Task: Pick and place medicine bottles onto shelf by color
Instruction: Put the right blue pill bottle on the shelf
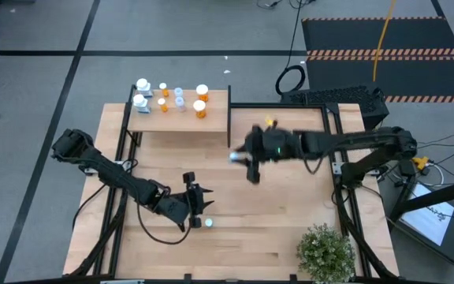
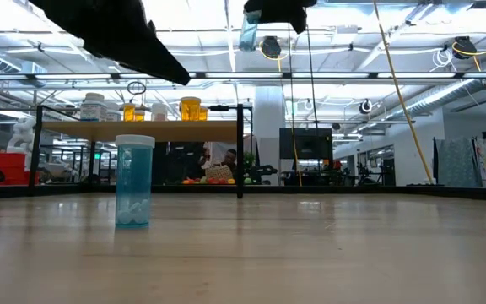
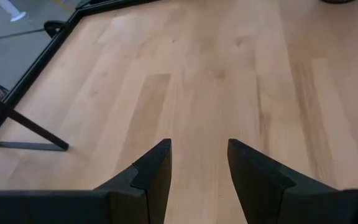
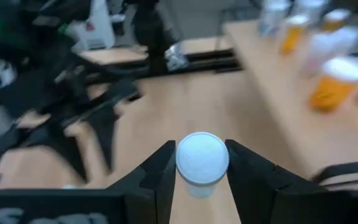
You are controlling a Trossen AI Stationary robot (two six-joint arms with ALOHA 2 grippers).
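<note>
blurred: white-capped orange bottles (image 4: 334,81) on light-wood shelf (image 4: 303,124) | cut off: blue-tinted clear bottle's (image 4: 202,160) body, hidden below its cap

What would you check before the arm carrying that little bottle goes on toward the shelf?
1. Grip: right pincer shut on a bluish bottle, cap between both fingers: ok.
2. Height: the held bottle hangs well above the tabletop in the low view: ok.
3. Room on the shelf: bottles crowd its far edge, near part bare: ok.
4. Matching colour group: pale bottles stand mid-shelf between white and orange ones, exact gap: cannot tell.
5. Left pincer: open, empty, well above the table, away from the shelf: ok.
6. Loose bottle upright on the table near the left arm: ok.
</note>
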